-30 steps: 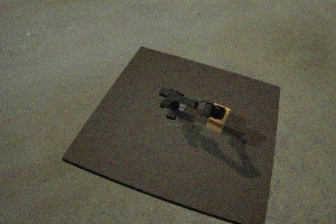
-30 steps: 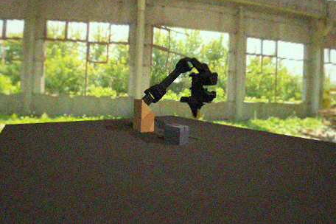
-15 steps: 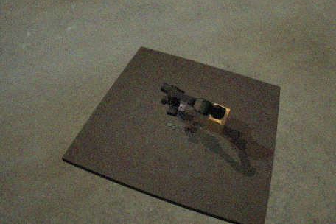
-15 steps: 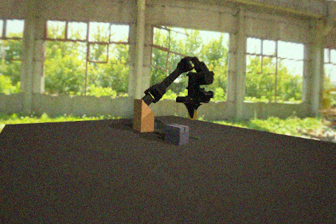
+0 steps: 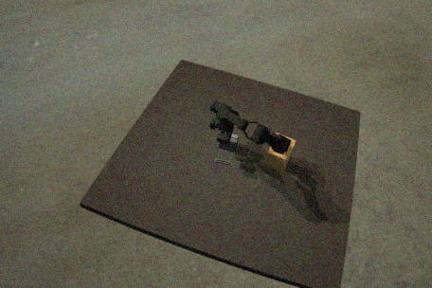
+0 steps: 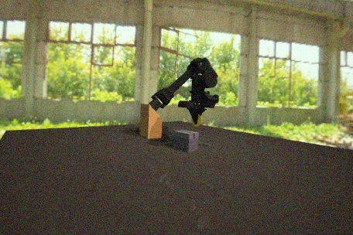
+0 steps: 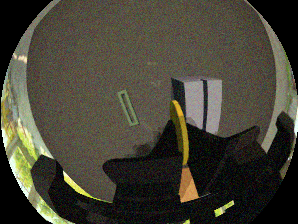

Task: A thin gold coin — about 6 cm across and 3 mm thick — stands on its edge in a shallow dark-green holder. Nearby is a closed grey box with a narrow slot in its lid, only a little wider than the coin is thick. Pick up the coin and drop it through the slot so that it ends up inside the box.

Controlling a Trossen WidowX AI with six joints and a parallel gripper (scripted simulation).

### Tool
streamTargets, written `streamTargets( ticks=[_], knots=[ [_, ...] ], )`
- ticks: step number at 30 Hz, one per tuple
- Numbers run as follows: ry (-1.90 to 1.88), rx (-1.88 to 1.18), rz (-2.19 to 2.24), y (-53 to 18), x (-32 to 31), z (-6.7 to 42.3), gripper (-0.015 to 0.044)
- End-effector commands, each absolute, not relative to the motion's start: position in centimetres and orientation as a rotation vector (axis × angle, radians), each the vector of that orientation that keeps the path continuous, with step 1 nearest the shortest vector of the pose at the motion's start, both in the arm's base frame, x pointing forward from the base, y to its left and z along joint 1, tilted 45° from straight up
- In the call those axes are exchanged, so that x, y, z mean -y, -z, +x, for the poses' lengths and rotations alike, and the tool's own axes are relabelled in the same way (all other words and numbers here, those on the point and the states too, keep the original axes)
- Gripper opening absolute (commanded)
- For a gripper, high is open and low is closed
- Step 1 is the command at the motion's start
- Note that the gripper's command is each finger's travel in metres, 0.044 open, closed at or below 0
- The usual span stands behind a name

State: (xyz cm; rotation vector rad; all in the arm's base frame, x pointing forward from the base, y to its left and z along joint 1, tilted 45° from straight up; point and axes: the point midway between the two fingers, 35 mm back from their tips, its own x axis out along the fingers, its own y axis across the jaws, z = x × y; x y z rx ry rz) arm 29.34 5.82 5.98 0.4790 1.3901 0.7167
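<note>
Gripping gold coin edge-on between clenched jaws, gripper hangs above grey box; coin near box slot; green holder beside box.

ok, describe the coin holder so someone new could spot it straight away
Start at the orange pedestal carrying the arm on the dark square board. Beside it stands the grey box; a little farther out on the board lies the holder. It is a small flat green-edged rectangle, empty, far lower than the box.
</note>
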Motion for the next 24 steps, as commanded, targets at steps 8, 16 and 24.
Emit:
streamTargets(
  ticks=[8, 16, 24],
  knots=[
    [-0.715, -1.389, 0.479, -3.8, -3.6, 29.3, 0.0000],
    [-0.719, -1.387, 0.482, -2.4, -2.1, 29.1, 0.0000],
    [-0.721, -1.389, 0.485, -2.5, -2.4, 29.1, 0.0000]
  ],
)
